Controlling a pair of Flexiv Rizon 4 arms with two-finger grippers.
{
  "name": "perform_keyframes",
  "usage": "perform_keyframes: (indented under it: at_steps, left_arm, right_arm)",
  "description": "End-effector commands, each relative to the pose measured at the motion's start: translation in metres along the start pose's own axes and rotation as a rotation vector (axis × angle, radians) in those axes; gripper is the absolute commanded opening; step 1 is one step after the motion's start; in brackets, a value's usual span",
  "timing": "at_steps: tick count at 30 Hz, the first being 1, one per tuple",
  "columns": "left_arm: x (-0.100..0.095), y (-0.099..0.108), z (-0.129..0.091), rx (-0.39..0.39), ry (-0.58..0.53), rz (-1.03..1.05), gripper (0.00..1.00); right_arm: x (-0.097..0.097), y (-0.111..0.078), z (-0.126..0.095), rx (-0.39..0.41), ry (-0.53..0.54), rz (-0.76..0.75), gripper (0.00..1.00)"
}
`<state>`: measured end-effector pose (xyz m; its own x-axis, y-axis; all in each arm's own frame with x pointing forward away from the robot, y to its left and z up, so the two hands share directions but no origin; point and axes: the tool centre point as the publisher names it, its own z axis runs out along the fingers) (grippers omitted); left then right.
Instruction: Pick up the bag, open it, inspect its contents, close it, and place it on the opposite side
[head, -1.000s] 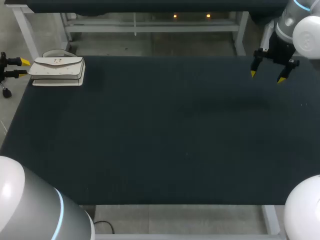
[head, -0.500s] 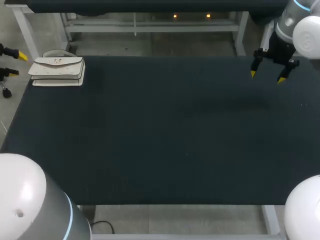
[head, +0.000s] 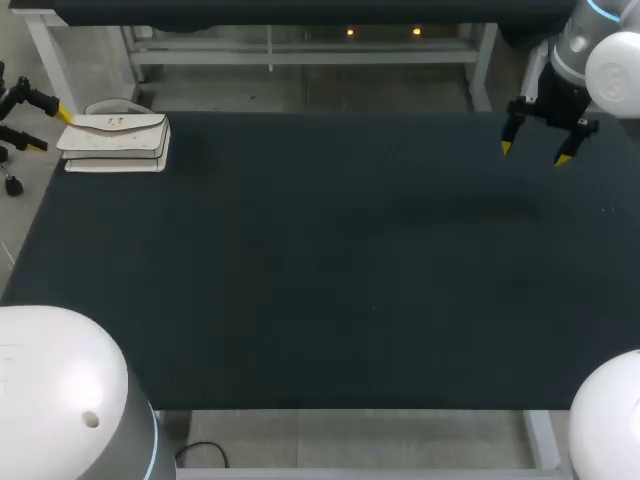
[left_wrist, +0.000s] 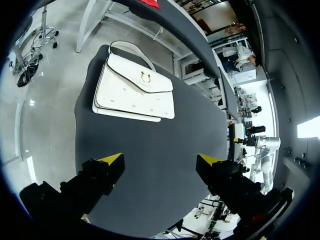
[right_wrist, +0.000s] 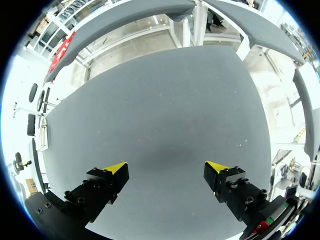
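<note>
While the left gripper (head: 52, 131) hangs just off the table's left edge at the far-left corner, its two yellow-tipped fingers stand well apart and hold nothing. In the left wrist view the same gripper (left_wrist: 161, 160) has only bare dark table (left_wrist: 160, 145) between its tips. The bag (left_wrist: 135, 90) lies ahead of the fingers, set to the left of the middle of the gap between them, with a strip of table surface separating it from both tips. No contact is seen.

From above, the bag (head: 115, 143) sits just right of the left gripper, on the far-left corner of the table (head: 350, 260). It is white and lies flat, with its front flap down over the body and a small gold clasp at the middle of the flap. A white handle loop arches from its far side, over the table's far edge.

The right gripper (head: 535, 153) is at the far right, well apart from the bag, across the full width of the table. Its fingers are likewise spread. The right wrist view shows this gripper (right_wrist: 165, 168) over bare table (right_wrist: 165, 115), with nothing between its tips.
</note>
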<state>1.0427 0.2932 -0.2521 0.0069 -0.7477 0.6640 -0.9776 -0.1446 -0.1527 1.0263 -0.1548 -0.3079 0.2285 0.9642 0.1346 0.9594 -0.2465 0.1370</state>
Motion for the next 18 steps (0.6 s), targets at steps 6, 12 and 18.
perform_keyframes:
  at_steps: [6,12,18]
  left_arm:
    - [0.0164,0.0294,0.0029,0.201,-0.426,0.001,1.0]
    - [0.0193,0.0337,0.0065,0.198,-0.441,0.007,1.0]
    - [0.0181,0.0343,0.01,0.186,-0.431,0.014,1.0]
  right_arm:
    - [0.0002,-0.0004,-0.0006,0.0,-0.002,0.001,1.0]
    - [0.0002,-0.0004,-0.0006,0.0,-0.002,0.001,1.0]
    - [0.0002,-0.0004,-0.0006,0.0,-0.002,0.001,1.0]
